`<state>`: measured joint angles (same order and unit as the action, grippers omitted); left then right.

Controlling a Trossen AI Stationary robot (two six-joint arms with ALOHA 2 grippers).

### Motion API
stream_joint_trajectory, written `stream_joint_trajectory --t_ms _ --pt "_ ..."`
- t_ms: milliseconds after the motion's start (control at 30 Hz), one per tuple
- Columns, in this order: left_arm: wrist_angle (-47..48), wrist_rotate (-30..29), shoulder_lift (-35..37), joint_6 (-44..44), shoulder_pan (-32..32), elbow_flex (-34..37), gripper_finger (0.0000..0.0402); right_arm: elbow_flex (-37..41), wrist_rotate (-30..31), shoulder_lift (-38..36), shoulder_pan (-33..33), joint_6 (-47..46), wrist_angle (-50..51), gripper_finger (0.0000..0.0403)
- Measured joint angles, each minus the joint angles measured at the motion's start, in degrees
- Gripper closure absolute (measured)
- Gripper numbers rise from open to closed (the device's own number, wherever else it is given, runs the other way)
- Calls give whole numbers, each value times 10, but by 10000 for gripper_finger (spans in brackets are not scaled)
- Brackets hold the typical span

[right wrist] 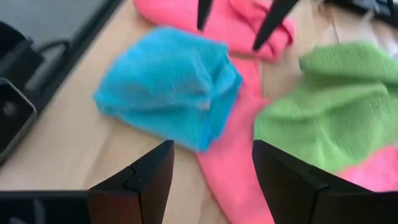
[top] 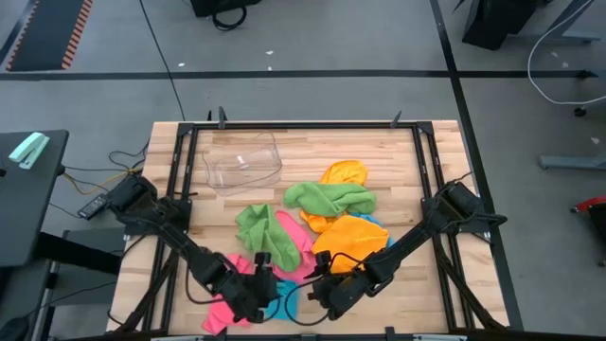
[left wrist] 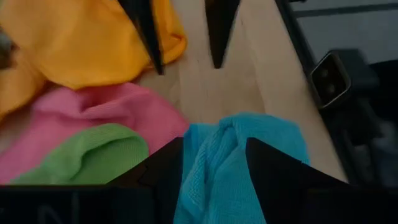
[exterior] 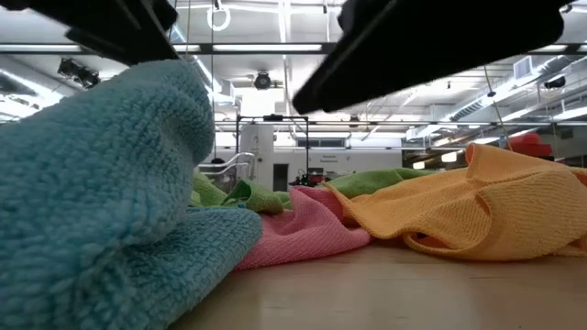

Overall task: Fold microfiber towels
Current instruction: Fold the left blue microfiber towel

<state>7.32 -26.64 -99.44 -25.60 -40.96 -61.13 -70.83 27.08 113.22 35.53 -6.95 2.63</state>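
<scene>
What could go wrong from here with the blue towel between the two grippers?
1. The blue towel is bunched, not flat; the left gripper straddles a raised fold, so closing may pinch several layers and lift a wad.
2. It overlaps the pink towel, which could get dragged along.
3. The right gripper, open, hovers just opposite at the table's front edge; the two arms could collide, or a pull could slide the towel off.
</scene>
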Motion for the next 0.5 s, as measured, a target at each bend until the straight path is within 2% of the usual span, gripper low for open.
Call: stream_joint_trajectory --t_ms 167,400,500 --pt "0 98 0 -19 29 0 205 0 0 -2 5 2 21 175" --pt "-2 161 0 -18 24 0 218 0 16 -1 28 119 -25 175" --pt "-7 163 -1 -18 15 0 225 0 9 -1 35 166 -31 175"
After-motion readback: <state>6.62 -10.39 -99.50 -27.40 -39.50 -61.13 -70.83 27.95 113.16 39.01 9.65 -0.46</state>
